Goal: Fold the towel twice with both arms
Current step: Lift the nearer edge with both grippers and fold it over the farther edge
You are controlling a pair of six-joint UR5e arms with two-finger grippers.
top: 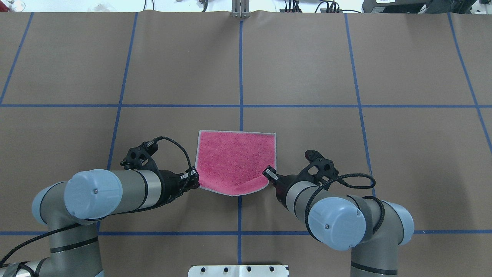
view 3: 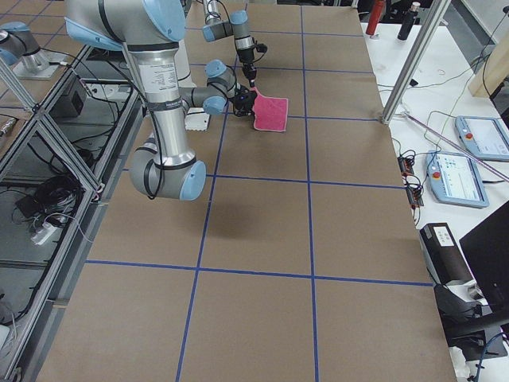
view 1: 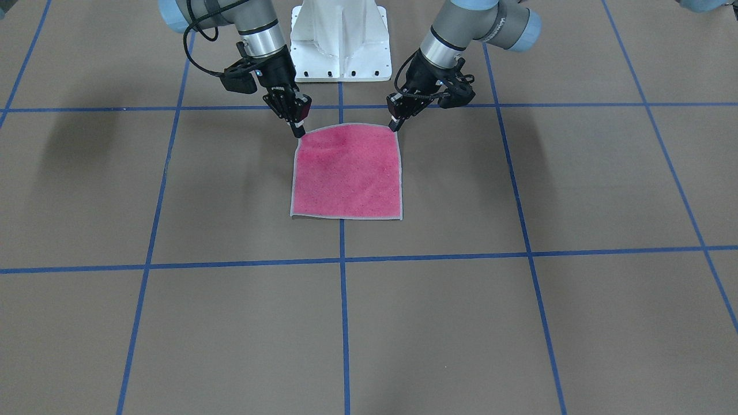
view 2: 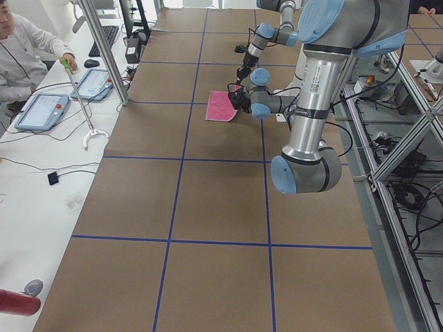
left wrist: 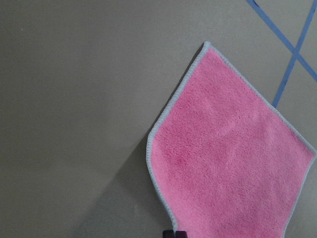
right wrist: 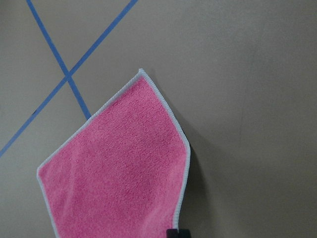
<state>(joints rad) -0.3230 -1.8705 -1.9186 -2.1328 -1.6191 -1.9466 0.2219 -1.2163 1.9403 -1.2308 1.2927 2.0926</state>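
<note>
The towel [view 1: 346, 173] lies pink face up with light grey edging near the middle of the brown table [view 1: 519, 323]. Its two corners nearest the robot are lifted off the table, and the far edge lies flat. My left gripper [view 1: 395, 124] is shut on one near corner and also shows in the overhead view [top: 196, 181]. My right gripper [view 1: 298, 129] is shut on the other near corner and shows overhead too [top: 268, 173]. The wrist views show the towel [left wrist: 233, 158] [right wrist: 119, 183] hanging from the fingertips at the bottom edge.
Blue tape lines [view 1: 343, 259] mark a grid on the table. The white pedestal base [view 1: 340, 40] stands between the arms. An operator [view 2: 17, 48] sits at a side bench with tablets [view 2: 41, 111]. Metal frame posts [view 2: 104, 48] stand along the table edge.
</note>
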